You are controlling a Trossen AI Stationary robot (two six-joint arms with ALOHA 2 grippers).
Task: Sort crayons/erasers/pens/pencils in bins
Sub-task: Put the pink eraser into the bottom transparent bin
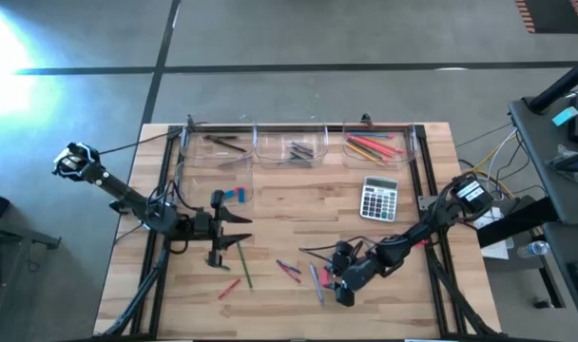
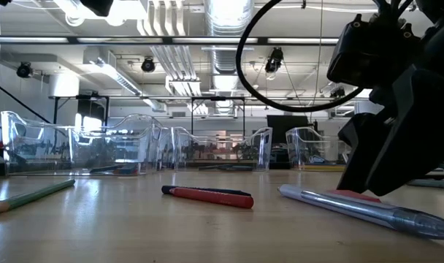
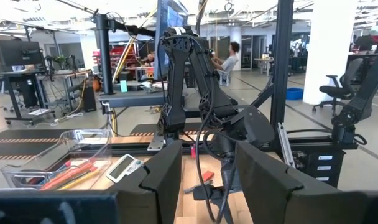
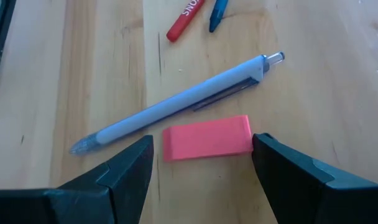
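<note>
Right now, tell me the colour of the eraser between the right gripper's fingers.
Pink eraser; clearest in the right wrist view.

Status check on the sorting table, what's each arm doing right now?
Right gripper open, fingers straddling pink eraser, not closed. Grey pen lies right beside the eraser. Left gripper part open, empty, waiting over the table.

Only non-sorting thing on the wooden table is a grey calculator, sitting right of center, just in front of the far right tray. Dark metal frame rails run along the table's sides and far edge. Off to the right there's a workbench with cables. Far back, a person seated in an office chair.
</note>
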